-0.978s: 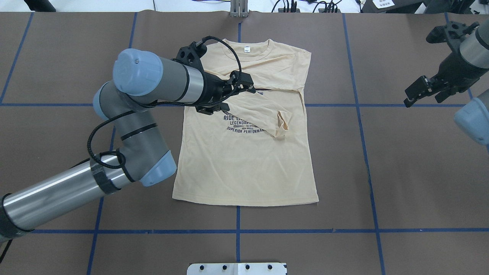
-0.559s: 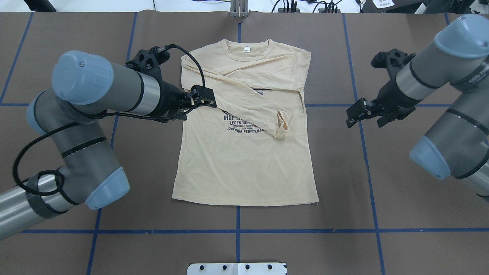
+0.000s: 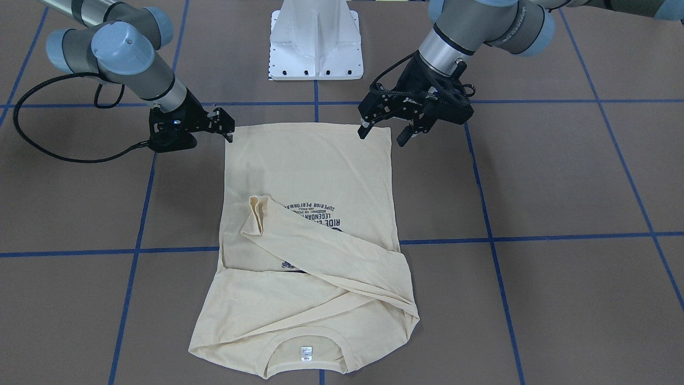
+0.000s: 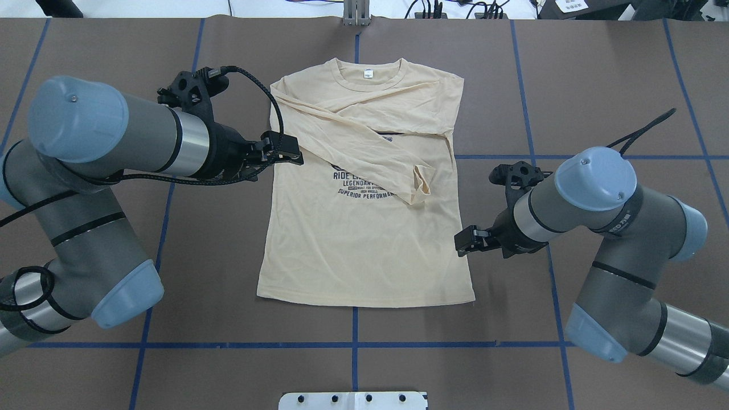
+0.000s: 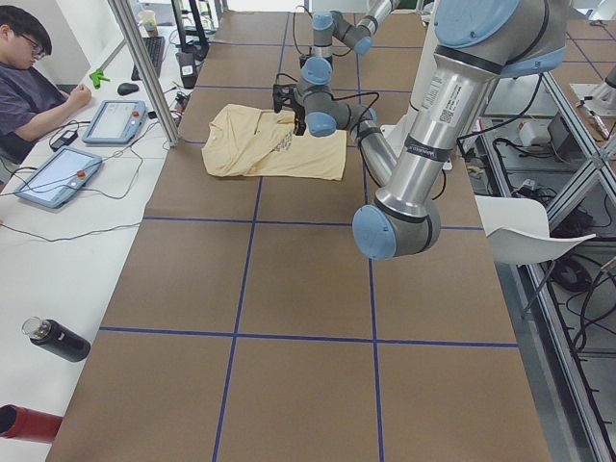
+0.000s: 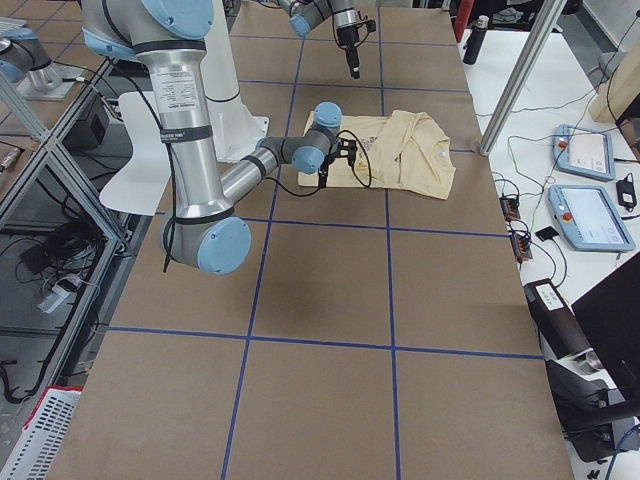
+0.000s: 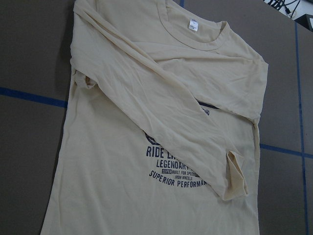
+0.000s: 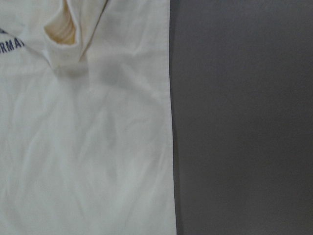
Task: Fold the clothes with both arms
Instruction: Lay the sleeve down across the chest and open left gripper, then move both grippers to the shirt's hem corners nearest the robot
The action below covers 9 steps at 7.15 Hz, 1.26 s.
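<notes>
Desk [image 4: 598,85]: brown cover, blue tape grid [image 4: 353,344]. One T-shirt [image 4: 353,250], pale cream-yellow, lies flat on it, front up. All places below are taken from the T-shirt.

- Collar [image 4: 370,82] with small white label [image 4: 368,73] at the end away from the robot; the straight hem is at the robot's end.
- Both sleeves are folded in over the chest. The upper sleeve [image 4: 353,142] runs slantwise from the shoulder on the left arm's side. Its cuff [image 4: 420,185] lies open near the opposite edge, over part of the navy print [image 4: 356,185]. The second sleeve lies under it, across the chest.
- Left tool [image 4: 297,157]: at the T-shirt's edge on the left arm's side, level with the top of the print, raised off the cloth. Fingers spread wide in the front-facing view, nothing between them.
- Right tool [image 4: 460,244]: at the opposite edge, in the lower half of the body, closer to the hem. Tips look apart, holding nothing. Its wrist camera shows only that straight side edge, the cuff, part of the print and bare desk.
- White pedestal [image 3: 315,37]: beyond the hem, on the robot's side.

Containers: a black bottle [image 5: 58,340] stands on the white side bench, well apart from the T-shirt, cap on, contents not visible. A seated person [image 5: 29,87] and two tablets [image 5: 117,120] are at that bench, beyond the collar end.
</notes>
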Each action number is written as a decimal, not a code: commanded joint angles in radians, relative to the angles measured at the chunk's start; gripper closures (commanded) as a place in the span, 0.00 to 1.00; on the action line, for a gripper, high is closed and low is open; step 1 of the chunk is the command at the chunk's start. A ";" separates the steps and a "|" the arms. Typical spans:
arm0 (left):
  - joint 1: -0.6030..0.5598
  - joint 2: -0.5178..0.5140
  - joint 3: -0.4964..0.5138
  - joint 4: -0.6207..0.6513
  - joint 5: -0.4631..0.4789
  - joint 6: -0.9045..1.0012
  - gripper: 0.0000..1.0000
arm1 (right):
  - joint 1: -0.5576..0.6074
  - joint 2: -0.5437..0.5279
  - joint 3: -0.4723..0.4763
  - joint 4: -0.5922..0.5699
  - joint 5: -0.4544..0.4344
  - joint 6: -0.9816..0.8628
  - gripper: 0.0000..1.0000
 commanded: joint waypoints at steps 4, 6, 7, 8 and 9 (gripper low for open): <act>-0.001 0.000 -0.011 0.000 0.001 0.000 0.01 | -0.087 0.012 -0.024 -0.010 -0.031 0.022 0.18; -0.001 0.000 -0.017 0.000 0.001 0.000 0.01 | -0.104 0.015 -0.035 -0.010 -0.031 0.022 0.19; 0.001 0.000 -0.017 0.000 0.001 0.000 0.01 | -0.110 0.015 -0.038 -0.012 -0.032 0.022 0.23; -0.001 0.000 -0.018 0.002 0.001 0.000 0.01 | -0.110 0.018 -0.044 -0.012 -0.032 0.021 0.28; -0.001 0.001 -0.020 0.002 0.001 0.000 0.01 | -0.110 0.018 -0.043 -0.012 -0.031 0.022 0.41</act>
